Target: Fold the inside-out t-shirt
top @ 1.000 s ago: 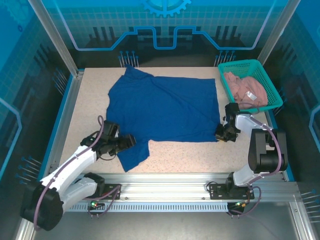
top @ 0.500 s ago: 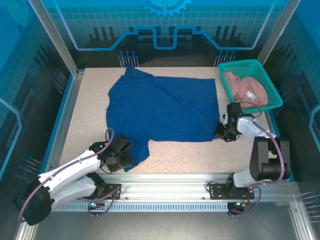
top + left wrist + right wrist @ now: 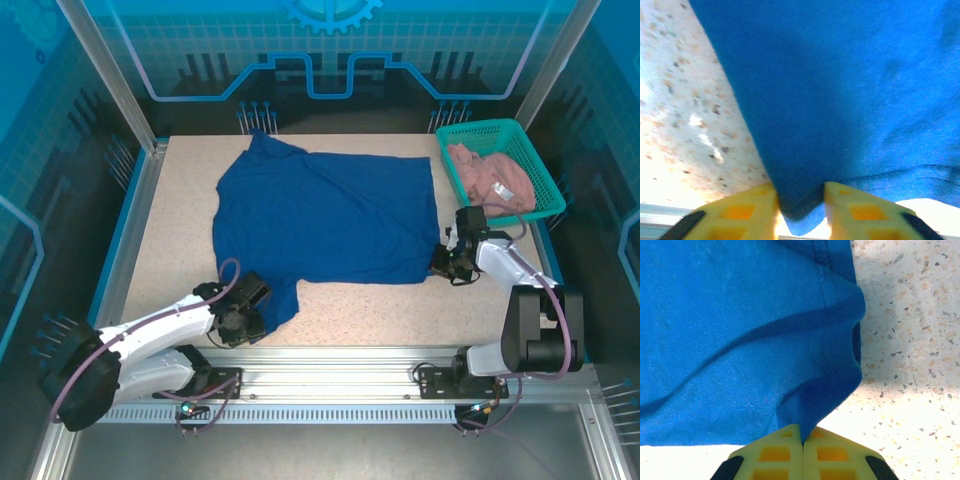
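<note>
Table (image 3: 350, 310) | t-shirt (image 3: 330, 215): left gripper (image 3: 800, 192) astride sleeve (image 3: 805, 150), grip unclear | right gripper (image 3: 802, 437) pinching hem (image 3: 837, 340)

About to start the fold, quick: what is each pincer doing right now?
Left pincer: closing on the sleeve tip of the royal blue cotton t-shirt.
Right pincer: closed on a hem corner of the same t-shirt.

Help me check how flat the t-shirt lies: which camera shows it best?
Top external: the whole t-shirt lies spread on the table, both sleeves visible. The left wrist view shows a sleeve end between the left gripper's fingers; the right wrist view shows a hem corner pinched in the right gripper.
</note>
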Robot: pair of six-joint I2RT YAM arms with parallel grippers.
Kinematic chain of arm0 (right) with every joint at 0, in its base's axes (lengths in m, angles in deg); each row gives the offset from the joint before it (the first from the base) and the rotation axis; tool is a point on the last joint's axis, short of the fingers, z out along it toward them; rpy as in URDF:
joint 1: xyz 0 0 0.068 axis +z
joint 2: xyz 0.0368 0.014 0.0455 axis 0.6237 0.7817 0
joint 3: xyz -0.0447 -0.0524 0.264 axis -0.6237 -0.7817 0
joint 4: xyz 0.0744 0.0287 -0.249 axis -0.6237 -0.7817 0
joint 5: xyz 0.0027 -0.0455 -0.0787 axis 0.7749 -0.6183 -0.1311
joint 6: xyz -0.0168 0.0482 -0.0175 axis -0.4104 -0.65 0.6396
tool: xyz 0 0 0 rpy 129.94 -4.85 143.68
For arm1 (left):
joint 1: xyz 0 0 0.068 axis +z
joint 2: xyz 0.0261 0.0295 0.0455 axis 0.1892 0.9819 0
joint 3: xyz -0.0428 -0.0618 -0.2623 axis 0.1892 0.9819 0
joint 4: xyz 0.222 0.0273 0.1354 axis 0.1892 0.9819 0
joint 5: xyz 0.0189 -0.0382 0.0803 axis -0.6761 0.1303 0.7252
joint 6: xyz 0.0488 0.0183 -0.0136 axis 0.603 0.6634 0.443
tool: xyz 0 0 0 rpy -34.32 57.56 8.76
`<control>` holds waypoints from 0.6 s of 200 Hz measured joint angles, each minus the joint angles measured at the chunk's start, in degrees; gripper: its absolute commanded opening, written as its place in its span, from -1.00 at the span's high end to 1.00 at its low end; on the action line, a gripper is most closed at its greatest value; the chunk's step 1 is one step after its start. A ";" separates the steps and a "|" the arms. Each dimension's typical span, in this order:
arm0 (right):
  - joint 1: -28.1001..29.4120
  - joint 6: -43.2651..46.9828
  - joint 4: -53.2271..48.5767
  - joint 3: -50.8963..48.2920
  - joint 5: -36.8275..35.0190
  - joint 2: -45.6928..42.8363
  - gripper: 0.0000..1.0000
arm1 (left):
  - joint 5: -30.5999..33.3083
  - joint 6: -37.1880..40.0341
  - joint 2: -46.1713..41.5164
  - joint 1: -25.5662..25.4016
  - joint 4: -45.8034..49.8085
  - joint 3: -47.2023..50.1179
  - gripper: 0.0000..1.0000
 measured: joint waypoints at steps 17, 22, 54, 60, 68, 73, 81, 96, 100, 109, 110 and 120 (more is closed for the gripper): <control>0.00 0.00 -0.02 0.00 -0.02 -0.50 1.00 | 0.63 -0.04 -0.28 0.00 0.70 0.15 0.81; 0.00 0.00 -0.02 0.00 -0.02 -0.70 1.00 | 0.76 0.09 -0.50 0.00 0.83 0.26 0.88; -0.02 -0.07 -0.37 -0.31 -0.13 -2.34 1.00 | 1.07 -0.07 -3.23 -0.02 1.27 0.90 1.00; -0.02 -0.07 -0.61 -0.57 -0.22 -2.78 1.00 | 1.01 -0.09 -4.02 -0.02 1.22 1.03 1.00; -0.07 -0.13 -0.83 -1.07 -0.31 -3.48 1.00 | 0.90 -0.17 -5.51 -0.09 1.53 1.05 1.00; -0.09 -0.26 -1.09 -1.49 -0.42 -4.04 1.00 | 0.92 -0.28 -6.86 -0.07 1.97 1.01 1.00; -0.22 -0.35 -1.40 -2.14 -0.59 -4.98 1.00 | 1.07 -0.28 -9.18 -0.04 2.84 0.79 1.00; -1.11 -0.57 -2.25 -3.21 -0.74 -7.17 1.00 | 1.22 -0.20 -13.79 1.16 5.20 -0.79 1.00; -1.57 -0.70 -2.47 -3.43 -0.79 -7.89 1.00 | 1.31 -0.04 -14.75 1.86 5.55 -1.36 1.00; -2.47 -0.76 -2.84 -3.54 -0.72 -8.96 1.00 | 1.22 0.46 -16.52 4.37 6.14 -2.97 1.00; -2.56 -0.76 -2.86 -3.54 -0.72 -9.05 1.00 | 1.14 0.44 -16.63 4.57 6.23 -3.13 1.00; -3.37 -0.94 -2.86 -3.50 -0.70 -9.77 1.00 | 0.98 1.99 -17.55 8.57 6.56 -5.51 1.00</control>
